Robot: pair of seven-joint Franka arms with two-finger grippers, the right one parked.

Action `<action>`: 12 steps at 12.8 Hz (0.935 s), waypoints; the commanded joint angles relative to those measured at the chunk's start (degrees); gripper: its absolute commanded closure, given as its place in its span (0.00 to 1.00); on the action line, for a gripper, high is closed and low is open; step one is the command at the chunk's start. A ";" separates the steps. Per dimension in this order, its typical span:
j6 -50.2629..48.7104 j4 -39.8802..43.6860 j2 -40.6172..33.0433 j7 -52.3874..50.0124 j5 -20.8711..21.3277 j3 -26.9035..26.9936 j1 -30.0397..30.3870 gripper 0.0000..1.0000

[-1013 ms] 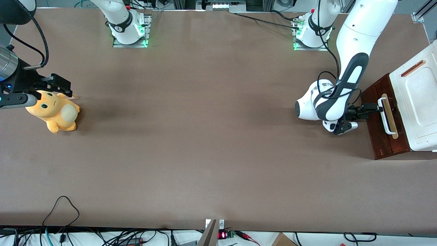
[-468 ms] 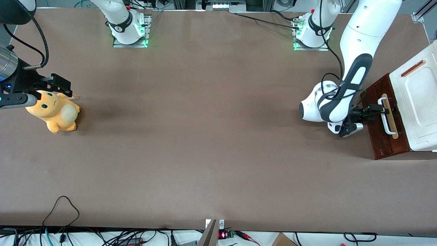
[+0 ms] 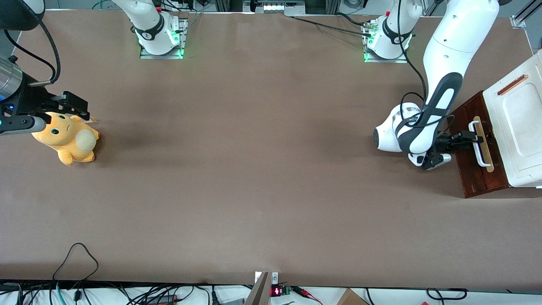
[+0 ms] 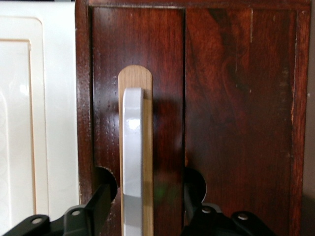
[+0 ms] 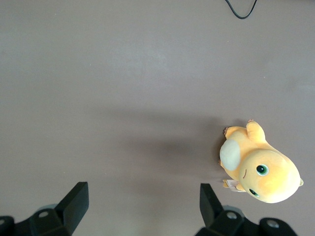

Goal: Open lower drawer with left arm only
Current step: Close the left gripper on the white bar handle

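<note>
The lower drawer's dark red-brown front (image 3: pixel 471 169) (image 4: pixel 231 123) faces the left arm (image 3: pixel 440 63), toward the working arm's end of the table. A white loop handle (image 3: pixel 481 149) (image 4: pixel 133 147) sits on a pale wood strip (image 4: pixel 147 78) on that front. My gripper (image 3: pixel 475 138) (image 4: pixel 147 201) is right at the handle and open. One black finger (image 4: pixel 98 206) stands on each side of the white loop, and the loop runs between them. No gap shows between the drawer front and the cabinet.
The cabinet's white moulded top panel (image 3: pixel 518 123) with a small orange strip (image 3: pixel 512 84) lies beside the drawer front. A yellow plush toy (image 3: pixel 67 140) (image 5: pixel 261 167) lies toward the parked arm's end. Both arm bases (image 3: pixel 385 40) are bolted at the table's back edge.
The left arm has moved its gripper closer to the drawer front, so its open fingers now straddle the white handle. The drawer has not moved.
</note>
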 commanded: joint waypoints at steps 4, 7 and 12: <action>-1.83 -0.07 0.59 -0.12 1.79 -0.17 0.71 0.46; -2.88 -0.25 0.41 0.15 1.79 -0.17 0.80 0.50; -3.59 -0.42 0.41 0.24 1.79 -0.26 0.71 0.62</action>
